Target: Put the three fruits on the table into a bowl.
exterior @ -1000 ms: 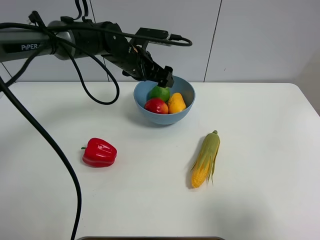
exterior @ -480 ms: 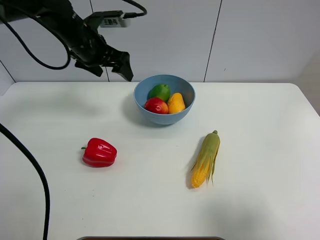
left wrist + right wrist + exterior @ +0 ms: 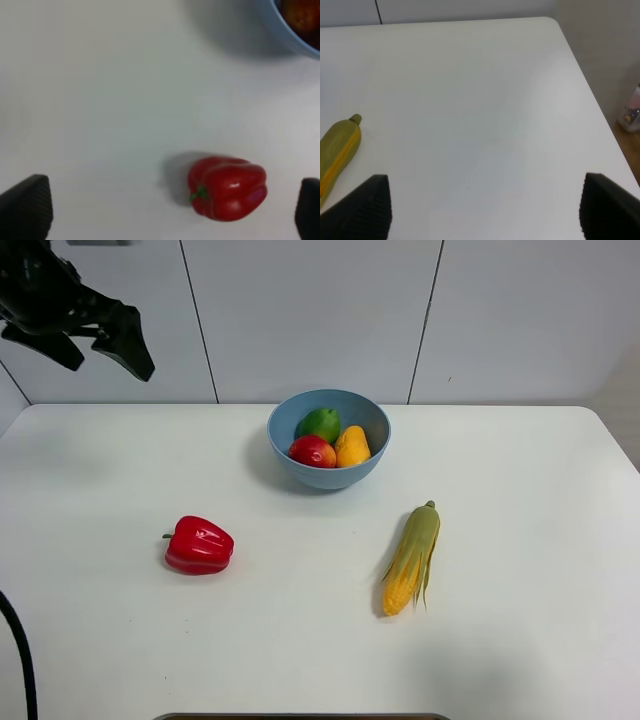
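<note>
All three fruits sit inside the light-blue bowl (image 3: 329, 440) at the far middle of the white table (image 3: 520, 540): the green lime (image 3: 320, 424) at the back, the glossy red fruit (image 3: 313, 451) at the near left, and the yellow-orange oblong fruit (image 3: 352, 446) at the right, the three touching one another. Judged from that, the task looks complete.

The left gripper (image 3: 100, 335) hangs high at the far left, well away from the bowl, with its fingers spread wide and nothing between them; its wrist view shows the red bell pepper (image 3: 227, 187) lying on the table between the two fingertips' sightlines. The right gripper (image 3: 485, 205) has its jaws apart over bare table at the right, holding nothing, with the corn cob (image 3: 337, 152) off to one side.

The fruits look smooth, shiny and probably light and rigid, so they may be slippery; a grip across the widest part would suit each round one, and across the short axis for the oblong one. The bowl seems to be stiff plastic, best taken at the rim
</note>
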You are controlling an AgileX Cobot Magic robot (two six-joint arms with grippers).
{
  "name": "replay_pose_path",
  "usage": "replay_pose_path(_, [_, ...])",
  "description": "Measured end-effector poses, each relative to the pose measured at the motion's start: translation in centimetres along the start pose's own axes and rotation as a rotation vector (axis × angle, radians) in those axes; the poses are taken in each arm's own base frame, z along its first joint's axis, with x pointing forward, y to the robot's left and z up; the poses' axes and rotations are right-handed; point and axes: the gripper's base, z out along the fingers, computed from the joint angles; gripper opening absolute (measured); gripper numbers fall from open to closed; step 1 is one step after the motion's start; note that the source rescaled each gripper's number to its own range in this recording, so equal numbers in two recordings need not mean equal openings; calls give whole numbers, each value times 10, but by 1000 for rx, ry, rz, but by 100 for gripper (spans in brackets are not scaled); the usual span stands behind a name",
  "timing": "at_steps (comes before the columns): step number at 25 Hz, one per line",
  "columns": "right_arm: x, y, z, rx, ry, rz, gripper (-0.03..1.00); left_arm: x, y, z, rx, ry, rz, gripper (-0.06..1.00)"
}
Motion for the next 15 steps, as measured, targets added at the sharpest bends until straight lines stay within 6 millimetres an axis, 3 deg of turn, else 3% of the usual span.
replay_pose_path(5, [0,0,0,0,0,0,49,34,-3,-40,-52,-40,-31,98])
replay_pose_path(15, [0,0,0,0,0,0,49,144,-29,-102,-147,-138,-99,98])
